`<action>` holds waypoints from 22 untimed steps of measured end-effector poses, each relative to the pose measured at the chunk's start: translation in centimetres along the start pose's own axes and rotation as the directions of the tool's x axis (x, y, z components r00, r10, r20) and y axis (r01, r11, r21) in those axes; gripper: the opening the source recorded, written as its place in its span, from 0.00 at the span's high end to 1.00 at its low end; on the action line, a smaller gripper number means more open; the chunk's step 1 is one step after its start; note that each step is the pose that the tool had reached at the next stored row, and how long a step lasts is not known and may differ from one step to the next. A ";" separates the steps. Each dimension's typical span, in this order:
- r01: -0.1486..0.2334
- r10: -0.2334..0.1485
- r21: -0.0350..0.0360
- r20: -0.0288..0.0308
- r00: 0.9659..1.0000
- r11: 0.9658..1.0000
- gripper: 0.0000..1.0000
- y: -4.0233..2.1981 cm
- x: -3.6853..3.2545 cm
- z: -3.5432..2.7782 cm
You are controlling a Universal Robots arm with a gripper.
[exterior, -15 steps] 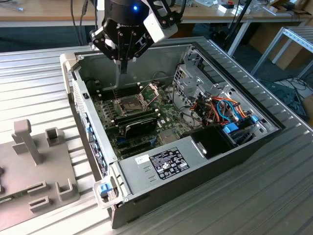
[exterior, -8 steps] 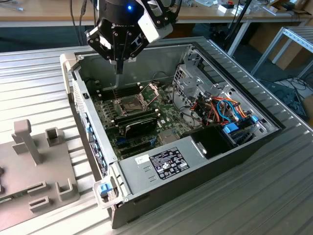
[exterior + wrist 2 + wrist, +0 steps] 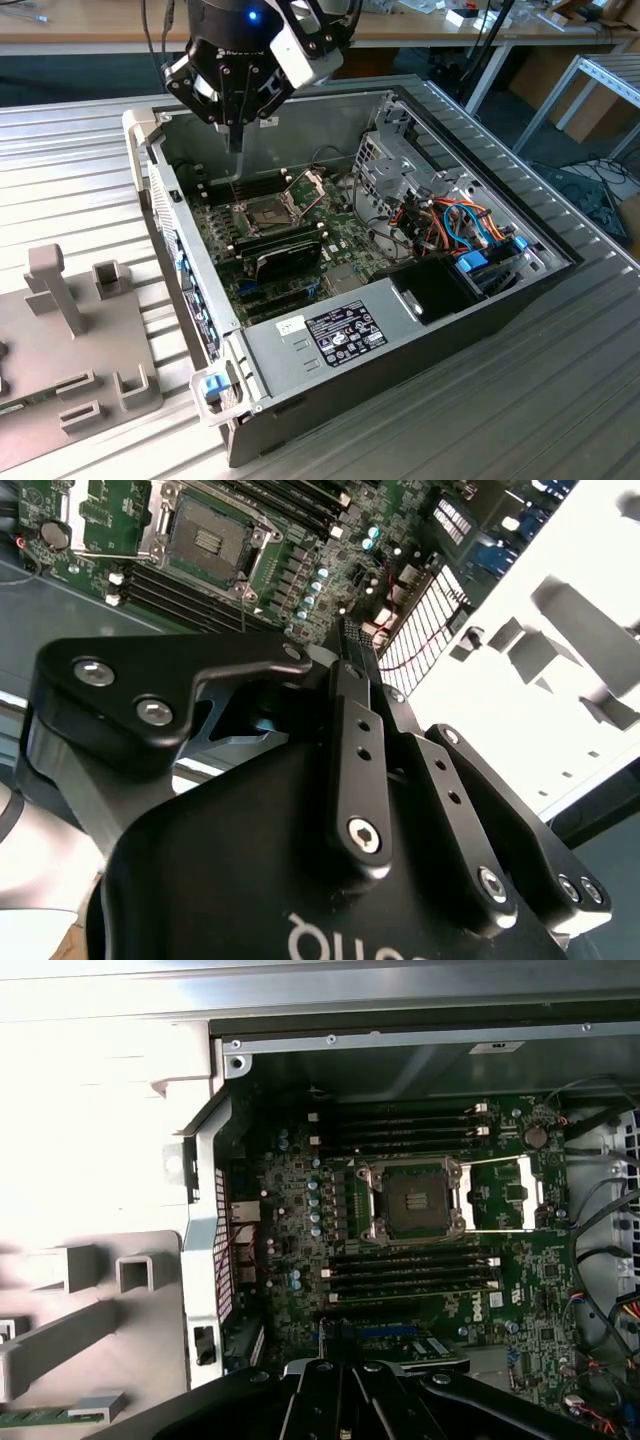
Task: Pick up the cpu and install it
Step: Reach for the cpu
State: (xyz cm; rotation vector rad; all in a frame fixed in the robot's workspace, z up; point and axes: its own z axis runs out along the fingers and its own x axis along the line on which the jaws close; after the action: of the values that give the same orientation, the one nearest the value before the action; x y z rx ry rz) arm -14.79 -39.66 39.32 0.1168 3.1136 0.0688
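- The gripper (image 3: 237, 148) hangs over the motherboard (image 3: 290, 285) inside the open computer case (image 3: 300, 110), near the socket (image 3: 262, 212).
- Its jaws are drawn narrow, almost together.
- Where the cpu lies cannot be told.

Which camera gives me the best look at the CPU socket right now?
The first wrist view: the socket faces the camera squarely, unobstructed, its hinged frame swung open beside it. The second wrist view shows the socket obliquely, beyond the gripper. The exterior view shows the socket from farther off, at an angle.
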 end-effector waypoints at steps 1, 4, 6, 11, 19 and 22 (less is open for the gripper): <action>0.000 0.000 0.000 0.000 1.000 1.000 0.89 0.00 0.08 0.00; 0.000 0.000 0.000 0.000 1.000 1.000 0.89 -0.02 0.31 -0.01; 0.000 0.000 0.000 0.000 1.000 1.000 0.89 -0.04 0.55 -0.01; 0.000 0.000 0.000 0.000 1.000 1.000 0.89 -0.08 1.14 -0.03; 0.000 0.000 0.000 0.000 1.000 1.000 0.89 -0.14 1.95 -0.04; 0.000 0.000 0.000 0.000 1.000 1.000 0.89 -0.15 2.05 -0.04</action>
State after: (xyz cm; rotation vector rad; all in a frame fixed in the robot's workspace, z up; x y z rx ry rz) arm -16.85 -39.66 39.31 0.1166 3.1136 0.0689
